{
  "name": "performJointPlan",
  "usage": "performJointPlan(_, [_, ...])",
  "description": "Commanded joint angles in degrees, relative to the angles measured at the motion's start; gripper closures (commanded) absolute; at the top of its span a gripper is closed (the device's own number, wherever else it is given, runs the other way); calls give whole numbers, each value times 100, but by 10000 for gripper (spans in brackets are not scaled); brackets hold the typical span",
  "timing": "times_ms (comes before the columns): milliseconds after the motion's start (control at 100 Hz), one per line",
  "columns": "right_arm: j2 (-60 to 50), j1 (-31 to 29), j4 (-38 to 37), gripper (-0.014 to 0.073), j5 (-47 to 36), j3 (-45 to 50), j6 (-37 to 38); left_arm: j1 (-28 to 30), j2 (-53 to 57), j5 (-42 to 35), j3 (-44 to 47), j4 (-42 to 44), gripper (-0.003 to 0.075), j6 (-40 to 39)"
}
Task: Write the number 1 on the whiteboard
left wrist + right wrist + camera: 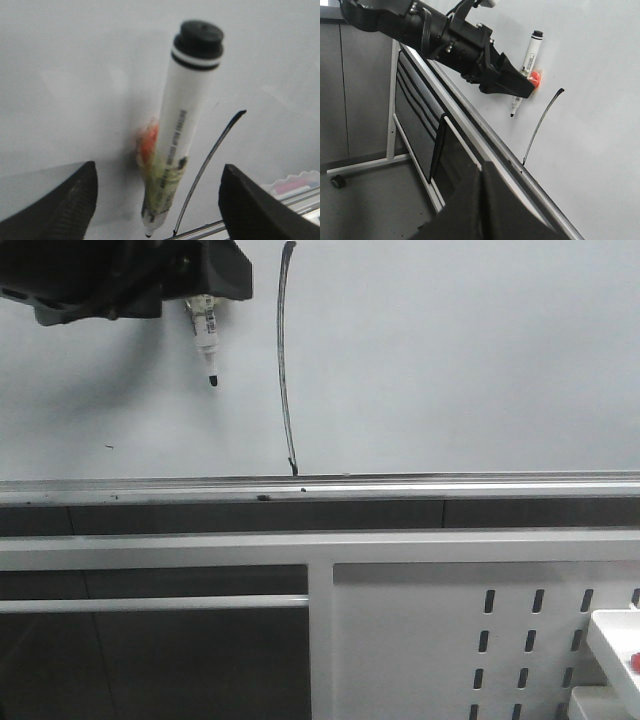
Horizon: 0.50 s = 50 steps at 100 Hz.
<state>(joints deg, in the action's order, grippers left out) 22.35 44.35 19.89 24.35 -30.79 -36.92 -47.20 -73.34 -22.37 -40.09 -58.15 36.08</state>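
Note:
The whiteboard (450, 360) fills the upper front view, with a silver rail (450, 485) along its lower edge. The number 1 (286, 370) is a long thin black stroke that runs down to the rail; it also shows in the left wrist view (207, 165) and the right wrist view (540, 122). A white marker (207, 345) with a black cap end (198, 37) hangs tip down against the board, left of the stroke, an orange patch (535, 77) beside it. My left gripper (157, 200) is open, its fingers (65, 200) wide on both sides of the marker, not touching it. My right gripper (482, 185) is shut and empty, below the rail.
A white perforated metal panel (430, 640) stands below the board. A white tray (615, 640) with something red shows at the right edge. A small dark speck (108, 447) marks the board at the left. The stand's foot has a castor (337, 181).

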Motion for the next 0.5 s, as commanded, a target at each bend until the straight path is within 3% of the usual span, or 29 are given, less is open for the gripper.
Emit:
performJointPlan(0, [31, -25, 70, 651, -424, -127, 14, 21, 417, -352, -1, 116, 238, -55])
performJointPlan(140, [-105, -25, 70, 651, -496, -127, 14, 21, 1102, -339, 410, 78, 238, -55])
performJointPlan(290, [-548, -25, 70, 651, -1198, -127, 14, 21, 2161, 145, 908, 78, 283, -55])
performJointPlan(410, [-825, -25, 70, 651, -1579, -127, 14, 21, 3091, 788, 1217, 78, 435, -55])
performJointPlan(490, [-877, -25, 70, 652, -1487, -127, 14, 21, 3720, 1109, 1413, 78, 606, -45])
